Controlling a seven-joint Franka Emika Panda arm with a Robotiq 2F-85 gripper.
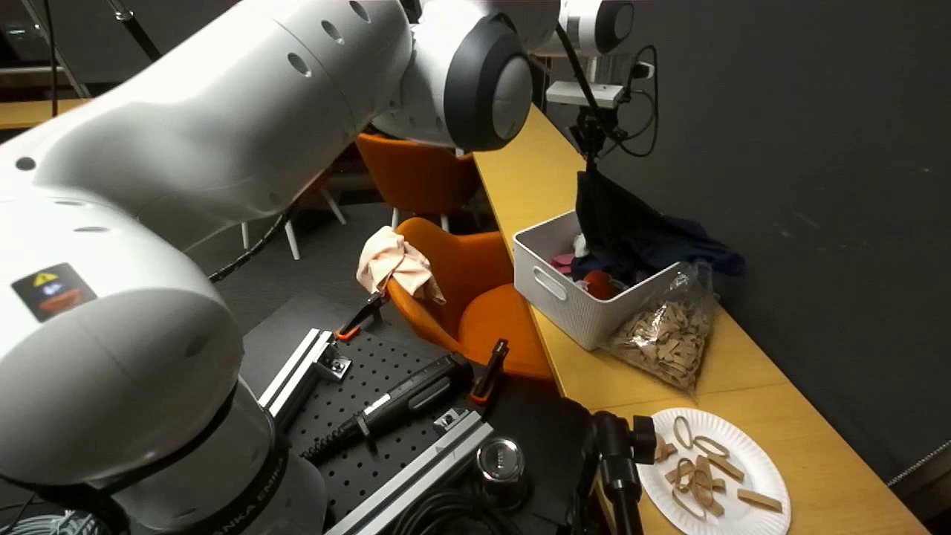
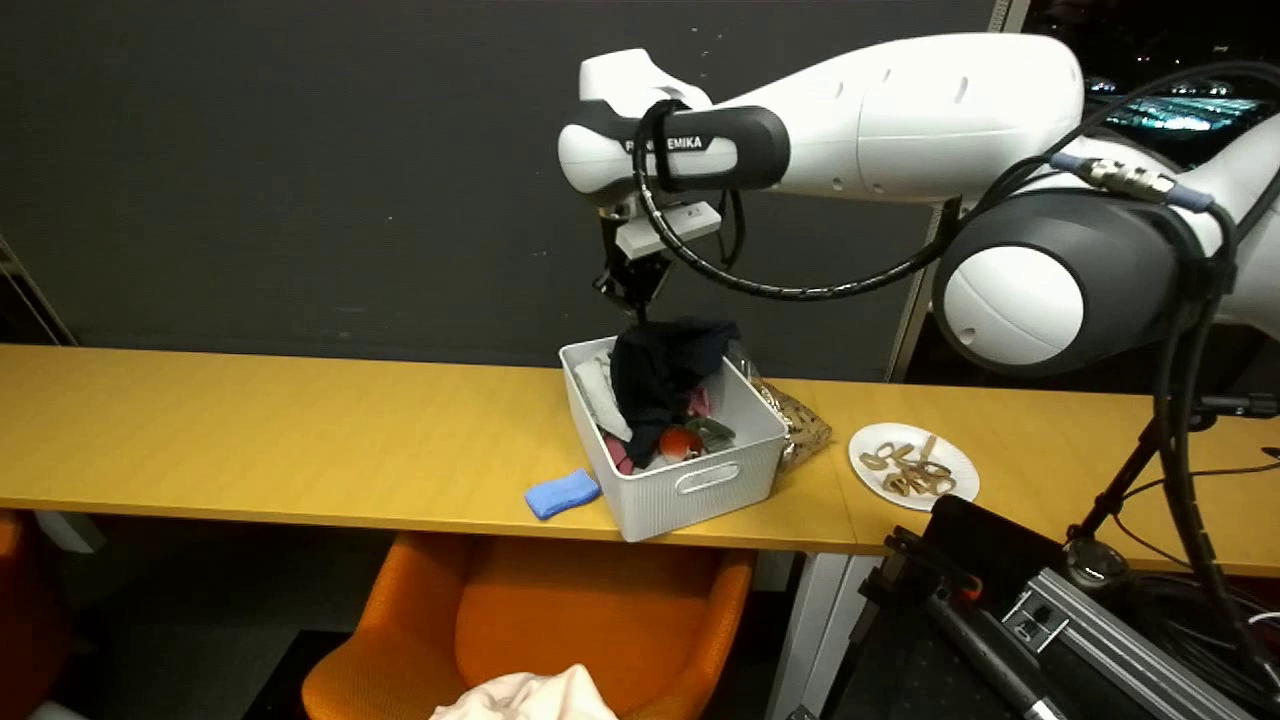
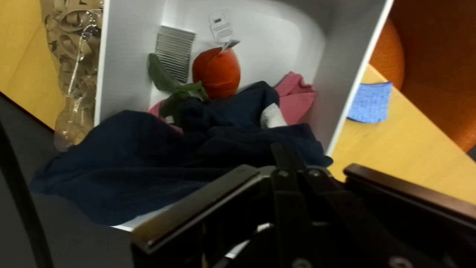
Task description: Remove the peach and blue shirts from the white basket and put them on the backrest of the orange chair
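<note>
With the white basket as centre of the dial and twelve at the top of the frame, the Panda arm stands nearest in an exterior view, at eight o'clock by a black pegboard, slanting up toward the top edge. At five o'clock a white paper plate carries loose tan rubber bands; closer in, between four and five, a clear plastic bag of similar bands rests against the basket. Beside the table, at eight, is an orange chair, the peach shirt bunched over its backrest at nine.

In both exterior views the gripper points down at twelve o'clock over the basket, its fingers narrow, pinching a raised fold of the dark navy shirt. The shirt lies partly inside and partly over the rim, trailing toward three. In an exterior view the forearm runs nearly level at one o'clock and the wrist bends downward; a light-blue cloth lies just beside the basket at eight. In the wrist view the shirt fills the basket's six o'clock end, with an orange-red rounded object and pink cloth also inside. Farthest back in an exterior view, at ten, stands another orange chair.
</note>
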